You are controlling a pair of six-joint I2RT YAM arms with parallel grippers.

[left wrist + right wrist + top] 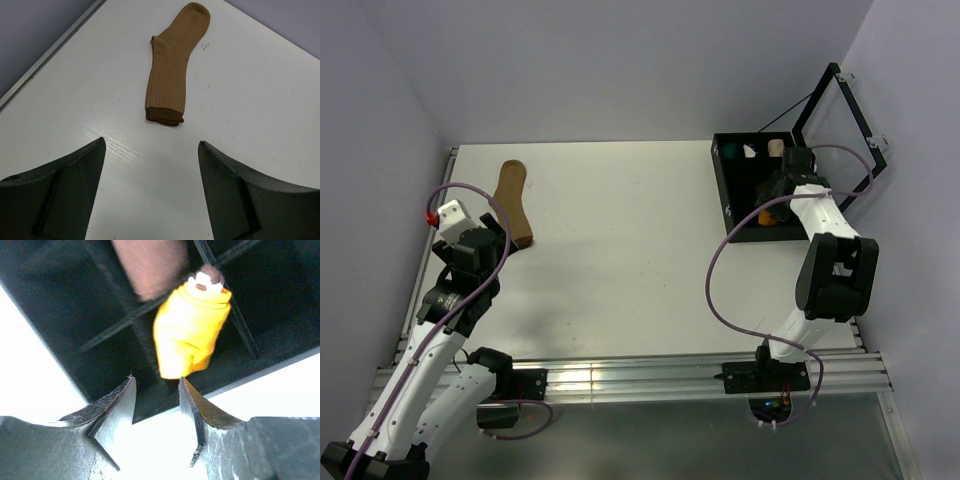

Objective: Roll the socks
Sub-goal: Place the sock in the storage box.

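Note:
A tan sock lies flat on the white table, its toe pointing away and a darker brown edge at its near end. My left gripper hangs open just short of that near end, with nothing between its fingers. From above, the same sock is at the table's far left, with the left gripper beside it. A rolled mustard-orange sock with a white and brown cuff end sits inside the black box. My right gripper is open just below it, not holding it. A blurred brown fabric shape lies behind.
The black divided box stands at the far right of the table with its framed lid swung open. Small teal, white and cream bundles fill its back compartments. Grey walls close in on the left and back.

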